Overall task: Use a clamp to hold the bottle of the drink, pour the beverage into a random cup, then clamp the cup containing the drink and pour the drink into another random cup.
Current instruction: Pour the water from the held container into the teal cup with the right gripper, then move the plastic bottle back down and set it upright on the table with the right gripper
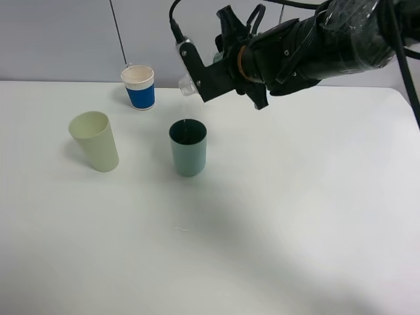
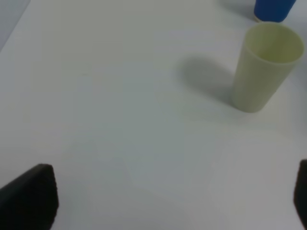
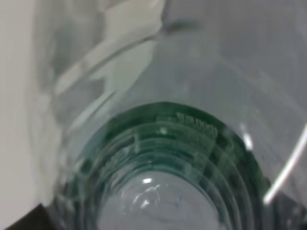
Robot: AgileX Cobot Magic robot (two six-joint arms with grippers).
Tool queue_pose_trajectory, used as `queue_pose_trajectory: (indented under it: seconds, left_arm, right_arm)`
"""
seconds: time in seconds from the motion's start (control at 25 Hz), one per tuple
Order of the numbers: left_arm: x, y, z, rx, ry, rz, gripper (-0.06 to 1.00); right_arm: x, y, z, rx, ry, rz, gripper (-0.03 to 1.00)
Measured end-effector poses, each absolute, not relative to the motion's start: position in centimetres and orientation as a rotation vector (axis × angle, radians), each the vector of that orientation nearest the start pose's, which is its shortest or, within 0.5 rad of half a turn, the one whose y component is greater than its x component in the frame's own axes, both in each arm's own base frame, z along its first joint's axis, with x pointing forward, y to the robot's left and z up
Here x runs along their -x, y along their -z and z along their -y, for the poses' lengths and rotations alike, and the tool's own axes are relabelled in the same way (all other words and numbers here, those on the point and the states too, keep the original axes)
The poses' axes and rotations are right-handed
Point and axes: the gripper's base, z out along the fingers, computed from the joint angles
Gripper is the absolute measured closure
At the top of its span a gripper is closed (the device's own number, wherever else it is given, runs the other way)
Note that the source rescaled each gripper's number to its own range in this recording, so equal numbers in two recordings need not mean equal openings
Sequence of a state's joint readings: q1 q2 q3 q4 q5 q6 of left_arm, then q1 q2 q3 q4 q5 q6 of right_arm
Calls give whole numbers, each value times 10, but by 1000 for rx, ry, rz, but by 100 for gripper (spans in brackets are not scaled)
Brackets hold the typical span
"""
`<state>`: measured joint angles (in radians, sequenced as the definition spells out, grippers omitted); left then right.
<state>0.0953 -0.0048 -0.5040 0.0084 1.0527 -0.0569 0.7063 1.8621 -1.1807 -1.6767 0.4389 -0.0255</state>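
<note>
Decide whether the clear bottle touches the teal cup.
Apart. The exterior high view shows the clear bottle hanging above the teal cup, with bare table visible between them.

Right arm [image 1: 315, 42] comes in high from the right of the cup [image 1: 188, 147], wrist rolled over. Right gripper [image 1: 199, 73] sits above the cup, clamped on the tipped bottle [image 1: 186, 84]. Left gripper [image 2: 168, 201] angles downward, jaws spread wide; its place relative to the cup can't be told.
</note>
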Motion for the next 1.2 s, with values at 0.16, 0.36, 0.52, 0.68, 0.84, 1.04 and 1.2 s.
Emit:
queue_pose_trajectory:
  seconds: [0.16,0.36,0.52,0.68,0.84,1.04,1.2]
  left_arm:
    - [6,-279,0,154,-34,-2022,-6]
    - [6,-279,0,154,-34,-2022,-6]
    - [6,-279,0,154,-34,-2022,-6]
    - [6,-279,0,154,-34,-2022,-6]
    - [6,-279,0,154,-34,-2022,-6]
    - [6,-279,0,154,-34,-2022,-6]
    - [6,-279,0,154,-34,-2022,-6]
  right_arm:
    - [-335,-215,-235,1727,826,-1376,95]
    - [-333,-212,-233,1444,617,-1658,95]
    - [-330,-208,-232,1237,466,-1851,95]
    - [-330,-203,-228,1092,343,-2000,95]
    - [-332,-198,-220,916,207,-2145,95]
    - [-339,-195,-206,739,105,-2257,95]
    - [-345,-193,-195,712,104,-2290,95]
